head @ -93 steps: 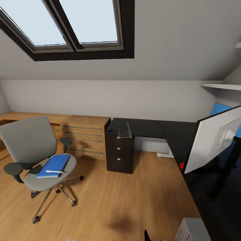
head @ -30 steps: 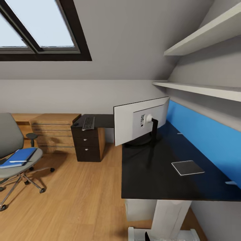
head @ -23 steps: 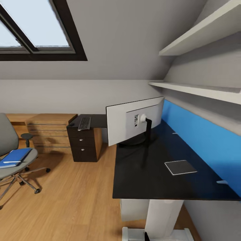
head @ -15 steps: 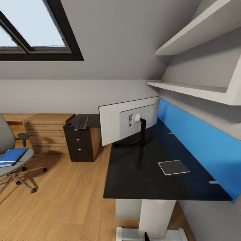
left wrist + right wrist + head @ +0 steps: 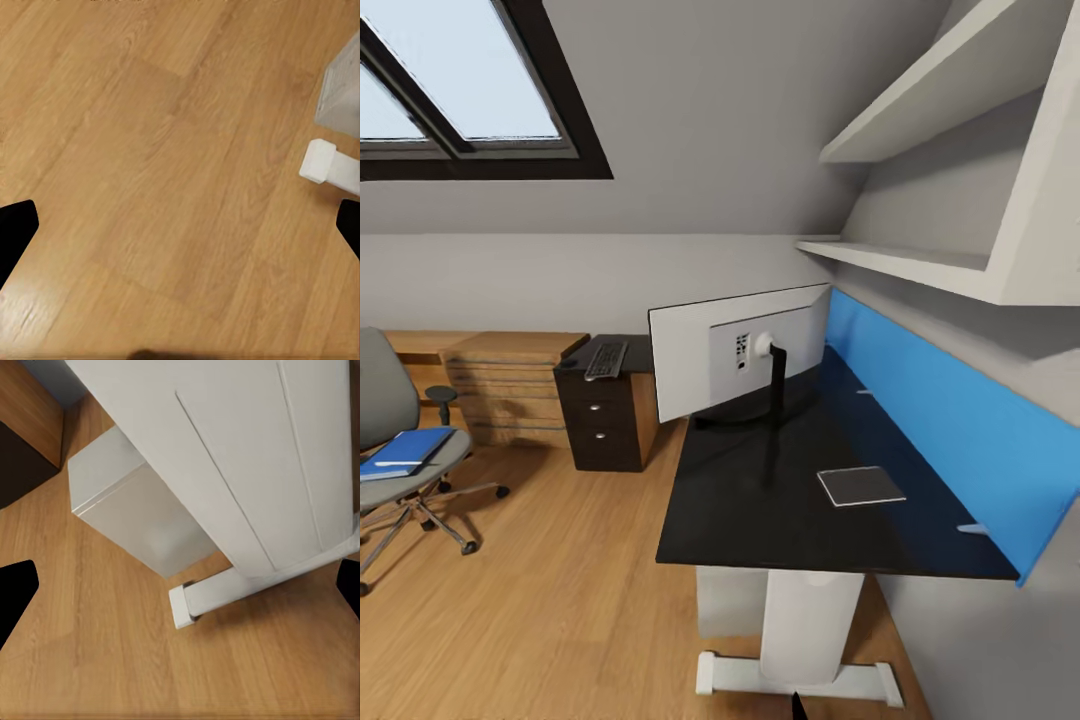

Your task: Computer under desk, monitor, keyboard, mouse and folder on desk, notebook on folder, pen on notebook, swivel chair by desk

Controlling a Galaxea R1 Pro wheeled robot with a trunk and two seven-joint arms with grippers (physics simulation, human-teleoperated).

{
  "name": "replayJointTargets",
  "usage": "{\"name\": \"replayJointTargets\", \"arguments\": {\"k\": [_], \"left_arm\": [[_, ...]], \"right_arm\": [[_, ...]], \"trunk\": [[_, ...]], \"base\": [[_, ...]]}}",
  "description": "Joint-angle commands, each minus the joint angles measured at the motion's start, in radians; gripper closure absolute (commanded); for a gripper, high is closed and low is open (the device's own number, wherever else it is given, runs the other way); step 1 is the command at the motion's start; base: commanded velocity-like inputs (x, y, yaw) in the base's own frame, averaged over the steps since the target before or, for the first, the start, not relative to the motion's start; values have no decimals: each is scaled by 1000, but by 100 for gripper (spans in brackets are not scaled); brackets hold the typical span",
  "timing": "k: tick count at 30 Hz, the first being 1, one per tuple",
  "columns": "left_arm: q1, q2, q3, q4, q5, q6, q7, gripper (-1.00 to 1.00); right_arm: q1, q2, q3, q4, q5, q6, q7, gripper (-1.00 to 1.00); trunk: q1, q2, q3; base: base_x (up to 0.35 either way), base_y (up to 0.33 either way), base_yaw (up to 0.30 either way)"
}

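Bedroom under a sloped ceiling with a skylight (image 5: 460, 90), wood floor (image 5: 560, 620) and 2 wall shelves (image 5: 900, 262). Black L-shaped surface (image 5: 780, 510) on a white leg (image 5: 805, 625), blue back panel (image 5: 950, 420) along the wall side. Monitor (image 5: 690, 365) stands upright on the surface, pale back toward the camera, stand base resting on the top. Notebook (image 5: 860, 486) lies flat on the surface, near the blue panel, well apart from the monitor. Keyboard (image 5: 606, 360) lies on the far wing of the surface, above a dark drawer unit (image 5: 605, 425), beside a wooden chest (image 5: 510, 390). Chair (image 5: 395, 450) stands on the floor well apart from the surface; folder (image 5: 405, 452) lies on its seat with the pen (image 5: 385, 463) on top. Computer (image 5: 139, 517) stands on the floor beside the white leg, under the surface. Left claw (image 5: 180, 229): fingertips at opposite edges, spread wide, nothing between them, floor below. Right claw (image 5: 180, 589): likewise spread, holding nothing.
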Motion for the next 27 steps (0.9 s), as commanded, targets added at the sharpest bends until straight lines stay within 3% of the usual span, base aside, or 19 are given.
{"name": "replayJointTargets", "arguments": {"k": [1,8,13,19,22,24,25,27], "left_arm": [[0,1,-6,-2,10,-7,7,-100],[0,1,-6,-2,10,-7,7,-100],[0,2,-6,-2,11,-6,7,-100],[0,2,-7,-1,13,-6,7,-100],[0,1,-7,-1,14,-5,7,-100],[0,1,-6,-1,14,-5,8,-100],[0,1,-6,0,14,-5,8,-100],[0,1,-6,1,15,-5,8,-100]], "right_arm": [[-1,-1,5,2,-11,-4,6,-100],[-1,0,5,2,-11,-4,6,-100],[-1,0,4,0,67,-10,6,-100],[-1,-11,2,-9,77,-14,6,-100],[-2,-39,0,-59,77,-21,4,-100],[-2,-63,-2,-142,77,-20,1,-100],[-3,-95,-5,-230,77,-11,-31,-100],[-4,-121,-6,-302,78,9,-93,-100]], "trunk": [[-4,6,2],[-31,55,24],[-50,90,40],[-73,132,59],[-84,153,68],[-92,167,74],[-96,174,77],[-104,188,84]], "base": [[-27,-8,1],[-9,-3,0],[0,0,0],[0,0,0],[0,0,0],[0,0,0],[0,0,0],[0,0,0]]}}
